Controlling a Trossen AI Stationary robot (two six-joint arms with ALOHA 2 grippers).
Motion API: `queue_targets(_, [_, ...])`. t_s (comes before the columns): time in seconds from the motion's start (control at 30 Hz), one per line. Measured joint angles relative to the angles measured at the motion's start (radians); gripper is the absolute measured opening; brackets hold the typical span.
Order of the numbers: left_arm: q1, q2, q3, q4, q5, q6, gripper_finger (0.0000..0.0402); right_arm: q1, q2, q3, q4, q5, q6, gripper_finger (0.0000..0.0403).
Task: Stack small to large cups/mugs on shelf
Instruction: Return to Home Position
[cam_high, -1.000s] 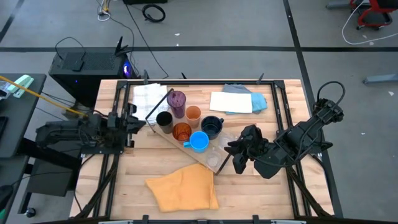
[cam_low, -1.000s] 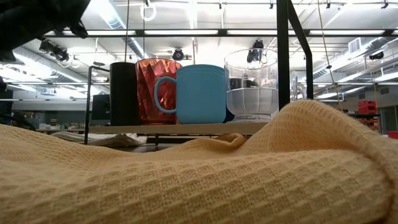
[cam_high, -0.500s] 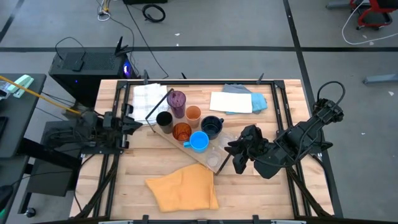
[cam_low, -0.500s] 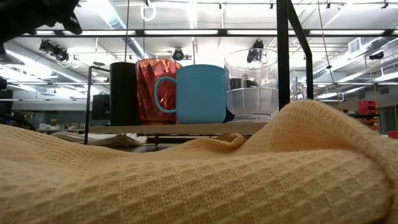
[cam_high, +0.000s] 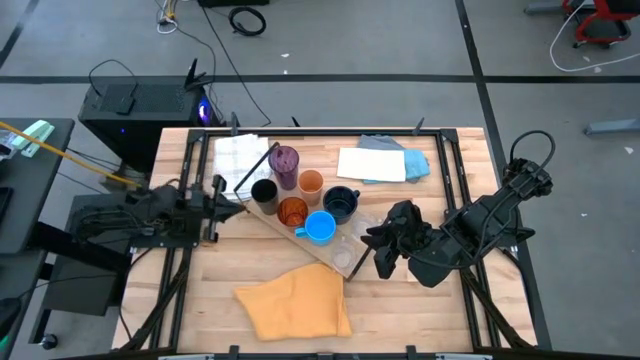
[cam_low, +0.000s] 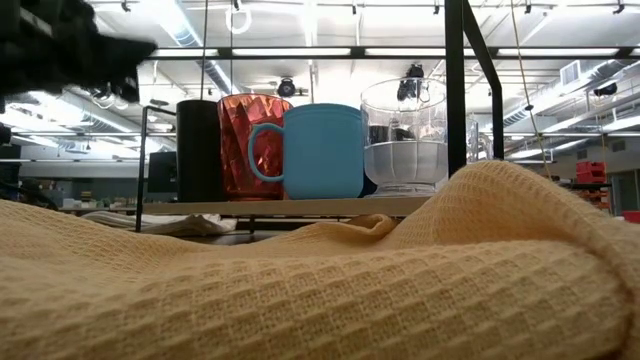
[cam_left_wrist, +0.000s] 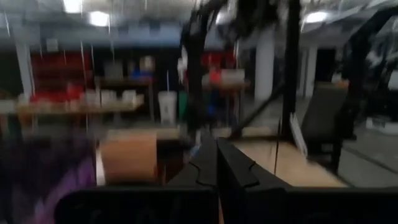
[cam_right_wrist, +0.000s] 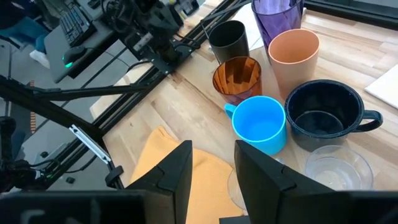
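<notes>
On the shelf, amber cup and blue mug; both empty.

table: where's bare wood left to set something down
Bare wood lies between the yellow cloth and the left gripper, and in the corner between that cloth and the right gripper. The middle is crowded: cups fill the shelf.

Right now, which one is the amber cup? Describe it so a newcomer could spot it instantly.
Find the light-wood shelf set diagonally across the middle of the table. In the row along it, the amber cup stands between the black cup and the bright blue mug. It alone is translucent reddish-orange with faceted sides.
</notes>
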Motion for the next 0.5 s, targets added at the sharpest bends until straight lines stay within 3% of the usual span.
queue_targets(0.2, [0.000,0.000,0.000,-0.143,-0.011,-0.032,0.0002,-0.010,0.000,0.000,0.000,0.001,-0.009,0.0126])
queue_targets(0.5, [0.000,0.000,0.000,-0.153,-0.040,-0.048,0.0003,-0.019,0.000,0.000,0.010,0.004,-0.043,0.0126])
